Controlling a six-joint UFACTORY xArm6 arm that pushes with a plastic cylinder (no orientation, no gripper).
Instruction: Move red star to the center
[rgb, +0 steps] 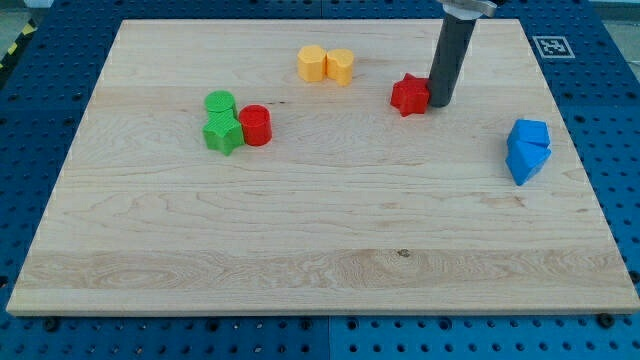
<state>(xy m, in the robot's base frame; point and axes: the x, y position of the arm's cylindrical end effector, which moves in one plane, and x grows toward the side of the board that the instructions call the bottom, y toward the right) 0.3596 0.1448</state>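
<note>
Wooden board (320, 250) fills most of the view, bare grain at the view's bottom, nearest the cam; blue pegboard table (30, 120) shows around it. No gripper on this rig, just a dark rod, so no jaw state to give.

Blue pair (528, 150) sits by the board's right edge, exact shapes hard to call, well apart from the rest. Green pair (222, 122) at the view's left: round one behind, star-ish one in front, w/ red cylinder (256, 125) touching on their right. Two yellow blocks (326, 65) side by side near the view's top.

Red star (409, 95) lies up and right of board center, not yet there. My tip (440, 103) stands just beside it on the right, touching or nearly so; can't tell which.

Risks, judged from this layout:
- A push from the right drives the star straight left, not down-left twd center; it'd pass above the middle.
- Off-axis contact on a star point could spin it or let it slip off the tip.
- Overshoot left runs it twd the red cylinder & green pair.
</note>
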